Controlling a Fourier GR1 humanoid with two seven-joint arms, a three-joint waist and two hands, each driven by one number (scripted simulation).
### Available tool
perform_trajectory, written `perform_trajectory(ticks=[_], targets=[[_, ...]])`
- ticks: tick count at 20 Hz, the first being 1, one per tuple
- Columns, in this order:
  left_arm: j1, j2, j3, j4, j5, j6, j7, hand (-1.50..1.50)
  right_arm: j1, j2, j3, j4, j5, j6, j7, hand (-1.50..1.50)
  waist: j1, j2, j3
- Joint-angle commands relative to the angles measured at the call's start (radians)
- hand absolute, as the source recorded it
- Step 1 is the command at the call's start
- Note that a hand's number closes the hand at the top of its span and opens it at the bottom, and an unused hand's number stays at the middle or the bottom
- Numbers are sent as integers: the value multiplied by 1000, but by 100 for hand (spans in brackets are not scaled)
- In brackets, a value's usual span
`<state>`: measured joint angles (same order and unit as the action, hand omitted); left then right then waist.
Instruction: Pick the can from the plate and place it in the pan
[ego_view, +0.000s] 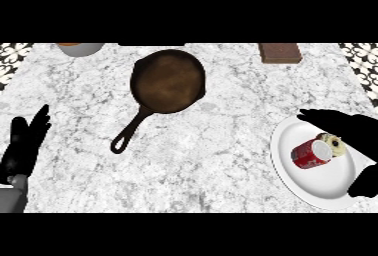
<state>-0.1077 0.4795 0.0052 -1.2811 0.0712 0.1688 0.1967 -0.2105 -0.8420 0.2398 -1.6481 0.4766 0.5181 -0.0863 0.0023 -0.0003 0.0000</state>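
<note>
Red cylindrical can (310, 154), white end and pale label patch. Plain white round plate (295, 165). Dark brown cast-iron pan (168, 81), rust-brown mottling inside, black handle. White marble counter (221, 145), grey veining. Black hands, left hand (23, 145) and right hand (354, 135). Brown rectangular block (280, 52). Grey bowl (79, 48), orange contents. Black-and-white patterned tiles (15, 52) at corners.

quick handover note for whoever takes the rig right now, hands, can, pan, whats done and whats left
Left hand: open, resting at the view's left edge, holding nothing.
Right hand: over the white plate, fingers open near the red can; no closed hold visible.
Can: lying on its side on the plate, not lifted.
Pan: upper centre of the counter, nothing in it.
Under way: reach to the can.
Left: grasp, lift, carry to the pan, release.
</note>
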Motion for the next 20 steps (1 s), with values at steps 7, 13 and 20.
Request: perform_trajectory(ticks=[7, 13, 20], targets=[[-45, -74, 26, 33, -86, -3, 10, 0, -2, 81, -64, 111, 167, 48, -126, -150, -2, 1, 0], [-3, -67, 46, -70, -104, -32, 79, 0, -15, 209, -14, 176, 296, -13, -124, -150, 2, 1, 0], [-8, -90, 94, -65, -122, -63, 72, 0, -25, 253, -65, 242, 374, -3, -191, -150, 2, 1, 0]])
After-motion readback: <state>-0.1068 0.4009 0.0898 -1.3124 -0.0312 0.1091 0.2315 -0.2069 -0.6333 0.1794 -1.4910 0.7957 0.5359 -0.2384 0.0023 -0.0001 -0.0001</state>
